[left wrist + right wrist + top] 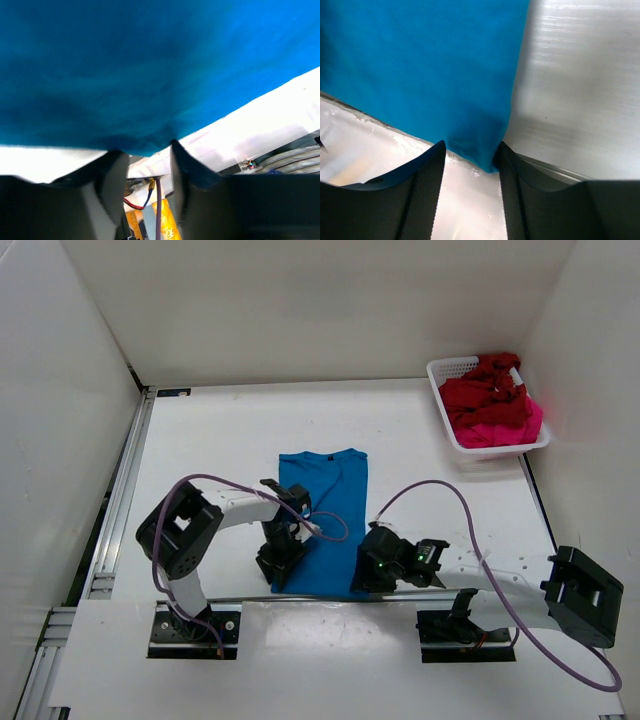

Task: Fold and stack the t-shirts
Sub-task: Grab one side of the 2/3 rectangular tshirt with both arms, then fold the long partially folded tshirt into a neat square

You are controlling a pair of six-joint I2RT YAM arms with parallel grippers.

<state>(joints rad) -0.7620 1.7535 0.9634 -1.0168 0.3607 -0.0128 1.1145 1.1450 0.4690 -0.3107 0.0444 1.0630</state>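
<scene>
- Step in hand: first shirt, the bright blue cloth t-shirt (325, 508). It lies flat on the white table (220, 440) at centre as a narrow strip, collar at the far end and hem at the near edge.
- Left gripper (279, 568) sits low on the near-left hem corner. In the left wrist view the blue hem dips in between the two dark fingers (112, 175).
- Left jaws: partway apart, cloth at the tips. Cannot tell if they actually clamp it.
- Right gripper (367, 575) sits on the near-right hem corner. In the right wrist view the corner sits between the jaws and touches only the right finger.
- Right jaws: medium gap, cloth inside. Grip not confirmed either, so cannot tell.
- Dark red t-shirt (485, 392) and bright pink-magenta t-shirt (508, 428) are bunched in the white plastic mesh basket (441, 368) at far right. Neither is folded.
- Progress, my read: early. The blue shirt looks folded lengthwise, with the cross fold not yet done. Nothing is stacked.
- Next move likely needs both jaws pinched firmly on the hem corners. Then lift together and carry the hem far toward the collar, keeping both arms level and in step.
- Risk: an uneven pinch lets one corner slip and skews the fold. The hem also lies right at the near table edge, so the jaws may catch that edge.
</scene>
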